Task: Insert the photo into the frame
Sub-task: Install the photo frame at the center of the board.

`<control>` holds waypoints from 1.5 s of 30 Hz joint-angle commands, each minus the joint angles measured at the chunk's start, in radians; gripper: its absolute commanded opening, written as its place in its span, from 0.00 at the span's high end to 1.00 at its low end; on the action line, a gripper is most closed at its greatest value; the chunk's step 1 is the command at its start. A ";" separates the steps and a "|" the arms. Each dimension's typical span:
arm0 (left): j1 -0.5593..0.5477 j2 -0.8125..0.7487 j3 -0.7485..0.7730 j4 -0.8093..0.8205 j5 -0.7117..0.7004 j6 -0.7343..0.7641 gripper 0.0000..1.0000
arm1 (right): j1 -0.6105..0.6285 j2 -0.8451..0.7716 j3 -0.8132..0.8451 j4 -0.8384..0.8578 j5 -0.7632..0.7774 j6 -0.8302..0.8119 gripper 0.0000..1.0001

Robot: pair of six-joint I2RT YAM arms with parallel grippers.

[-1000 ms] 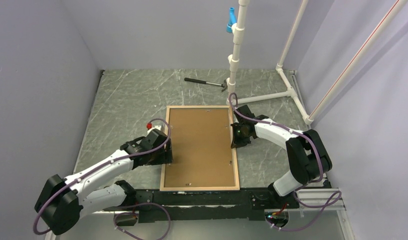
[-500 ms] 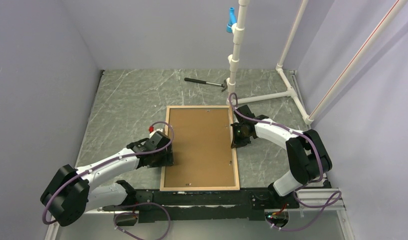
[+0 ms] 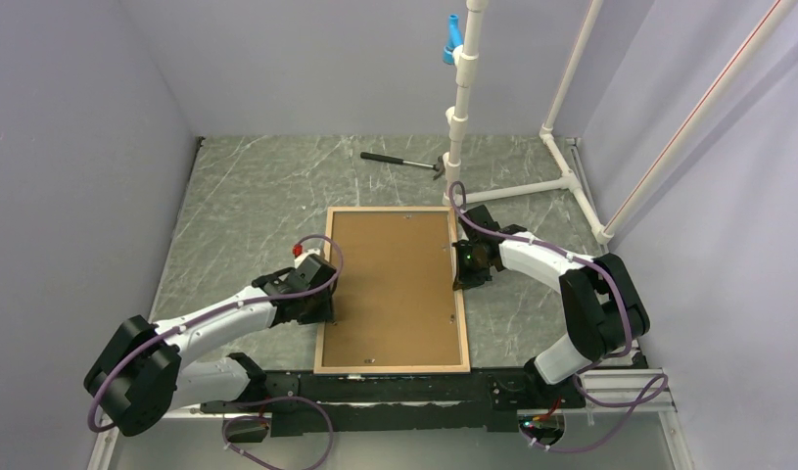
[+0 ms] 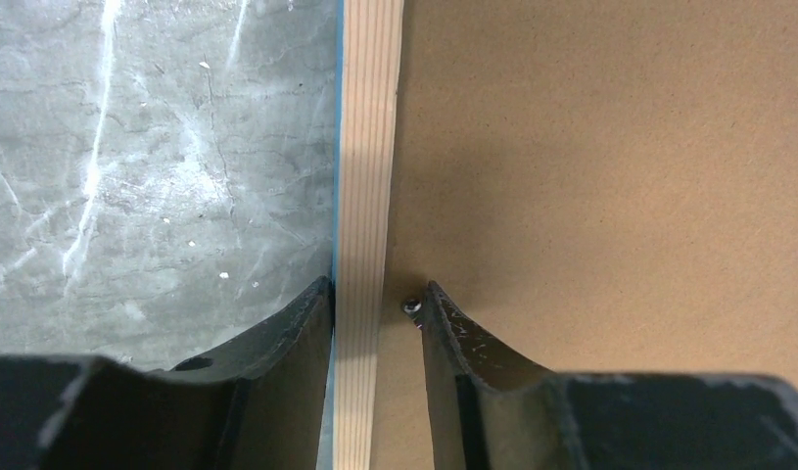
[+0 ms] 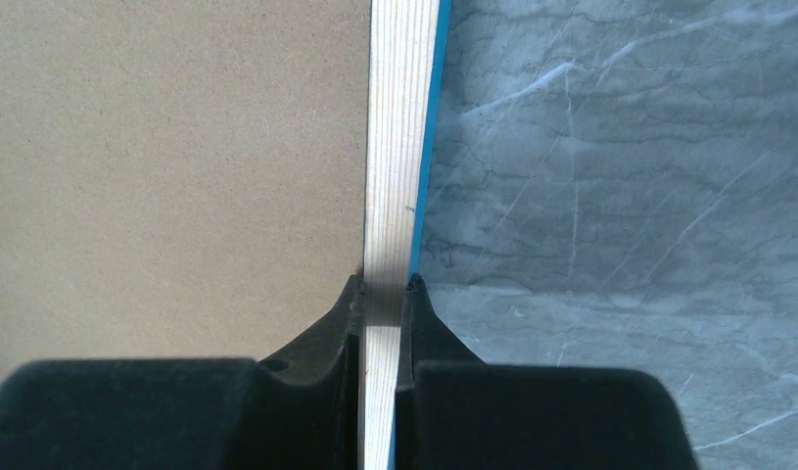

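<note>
I find the frame (image 3: 393,369) lying back-up on the table (image 3: 248,206), wood side showing, w/ brown backing board (image 3: 390,284) sitting inside it. L gripper (image 4: 375,294) straddles frame's left rail: jaws apart, outer finger against rail, inner finger off it, nothing clamped. R gripper (image 5: 383,284) pinched tight on frame's right rail. Hammer (image 3: 399,162) lies beyond frame's far edge, well apart

Both arms same build: white link shells, chunky black joint housings. Left arm (image 3: 213,321), right arm (image 3: 537,257). Purple cable (image 3: 450,204) loops loosely along each. Small red part (image 3: 297,249) at left wrist. Left gripper (image 4: 375,294) fingers matte black, tapered, inner edges scuffed; right gripper (image 5: 383,286) – same black, cleaner.
</note>
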 commanded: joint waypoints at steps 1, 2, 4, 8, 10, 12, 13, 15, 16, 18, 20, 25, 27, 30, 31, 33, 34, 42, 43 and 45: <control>-0.026 0.024 -0.038 0.013 0.024 0.009 0.57 | -0.003 0.002 0.010 0.011 0.014 -0.031 0.98; -0.029 0.020 -0.041 0.012 0.025 0.008 0.55 | -0.002 0.002 0.011 0.009 0.014 -0.031 0.98; -0.035 0.014 -0.041 0.009 0.027 0.004 0.43 | -0.003 0.002 0.011 0.011 0.011 -0.033 0.98; -0.054 0.023 -0.029 -0.008 0.018 0.002 0.41 | -0.003 0.004 0.008 0.014 0.007 -0.031 0.98; -0.067 0.035 -0.021 -0.028 -0.001 -0.002 0.45 | -0.003 0.004 0.005 0.015 0.006 -0.031 0.98; -0.079 0.043 -0.019 -0.045 -0.013 -0.003 0.52 | -0.002 0.004 0.003 0.016 0.007 -0.033 0.98; -0.086 0.044 -0.020 -0.053 -0.022 -0.006 0.56 | -0.003 0.004 0.002 0.016 0.007 -0.033 0.98; -0.094 0.039 -0.026 -0.065 -0.031 -0.014 0.64 | -0.003 0.004 0.000 0.015 0.010 -0.032 0.98; -0.096 0.033 -0.030 -0.068 -0.034 -0.016 0.68 | -0.003 0.004 0.000 0.015 0.011 -0.031 0.98; -0.097 0.020 -0.041 -0.070 -0.036 -0.019 0.76 | -0.003 0.002 0.001 0.016 0.009 -0.031 0.98; -0.097 0.009 -0.048 -0.078 -0.040 -0.023 0.80 | -0.003 0.002 0.004 0.015 0.009 -0.031 0.98; -0.096 -0.005 -0.054 -0.085 -0.047 -0.018 0.94 | -0.002 0.002 0.007 0.013 0.007 -0.030 0.98; -0.097 -0.006 -0.048 -0.092 -0.050 -0.013 1.00 | -0.004 -0.002 0.006 0.012 0.006 -0.030 0.98; -0.096 -0.008 -0.036 -0.108 -0.057 -0.002 1.00 | -0.003 -0.009 0.005 0.011 0.006 -0.030 0.98; -0.097 -0.012 -0.032 -0.111 -0.058 0.000 1.00 | -0.003 -0.010 0.004 0.011 0.006 -0.030 0.98; -0.097 -0.021 -0.023 -0.119 -0.056 0.005 0.98 | -0.003 -0.012 0.003 0.012 0.004 -0.030 0.98; -0.097 -0.030 -0.020 -0.118 -0.052 0.006 0.89 | -0.003 -0.013 0.002 0.012 0.002 -0.030 0.98; -0.097 -0.026 -0.028 -0.066 0.000 0.008 0.43 | -0.002 -0.011 -0.001 0.015 -0.004 -0.030 0.98; -0.097 -0.018 -0.026 -0.068 0.000 0.007 0.39 | -0.004 -0.012 -0.002 0.017 -0.004 -0.030 0.98; -0.101 -0.003 -0.025 -0.068 -0.001 0.008 0.39 | -0.059 -0.010 -0.004 0.019 -0.006 -0.030 0.98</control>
